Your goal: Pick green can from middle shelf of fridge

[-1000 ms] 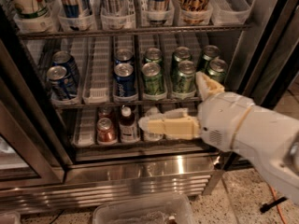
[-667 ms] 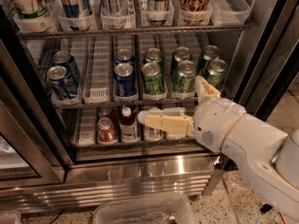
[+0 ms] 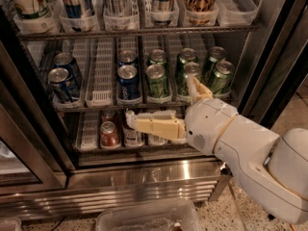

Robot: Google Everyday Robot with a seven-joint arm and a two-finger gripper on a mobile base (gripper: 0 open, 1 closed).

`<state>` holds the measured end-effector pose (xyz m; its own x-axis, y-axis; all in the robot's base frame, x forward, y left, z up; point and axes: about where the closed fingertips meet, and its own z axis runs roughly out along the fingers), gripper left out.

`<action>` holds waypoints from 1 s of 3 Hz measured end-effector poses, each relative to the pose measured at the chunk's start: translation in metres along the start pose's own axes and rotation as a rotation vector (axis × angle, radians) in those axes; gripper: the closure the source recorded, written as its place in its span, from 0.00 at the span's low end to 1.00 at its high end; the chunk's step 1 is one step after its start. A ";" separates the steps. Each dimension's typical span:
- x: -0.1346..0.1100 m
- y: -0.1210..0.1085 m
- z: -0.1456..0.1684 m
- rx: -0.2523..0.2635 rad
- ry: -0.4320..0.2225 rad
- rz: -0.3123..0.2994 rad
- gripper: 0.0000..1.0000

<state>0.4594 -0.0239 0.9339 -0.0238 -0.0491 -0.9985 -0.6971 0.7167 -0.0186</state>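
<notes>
Several green cans stand in the right lanes of the middle shelf [image 3: 96, 105] of the fridge [image 3: 144, 177]. The front ones are a can at centre [image 3: 157, 80], one to its right [image 3: 191, 71] and one at far right [image 3: 221, 76]. Blue cans [image 3: 129, 78] stand to the left. My gripper [image 3: 160, 99] is open in front of the shelf's front edge. One finger [image 3: 154, 125] points left below the shelf. The other finger [image 3: 196, 88] points up in front of the second green can. It holds nothing.
The top shelf holds tall cans in white trays [image 3: 159, 13]. The bottom shelf holds a red can [image 3: 109, 134] and small bottles behind my lower finger. A dark door frame [image 3: 269, 57] stands at right. A clear plastic bin [image 3: 149, 218] sits on the floor below.
My arm and gripper have moved left along the shelf front. The upper finger now sits in front of the second green can instead of the rightmost one. The cans have not moved.
</notes>
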 end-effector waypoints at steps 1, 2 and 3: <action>0.006 -0.003 0.005 0.031 -0.018 0.006 0.00; 0.019 -0.035 -0.009 0.161 -0.062 0.113 0.00; 0.017 -0.058 -0.031 0.253 -0.082 0.111 0.00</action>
<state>0.4774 -0.0875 0.9199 -0.0245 0.0882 -0.9958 -0.4923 0.8659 0.0888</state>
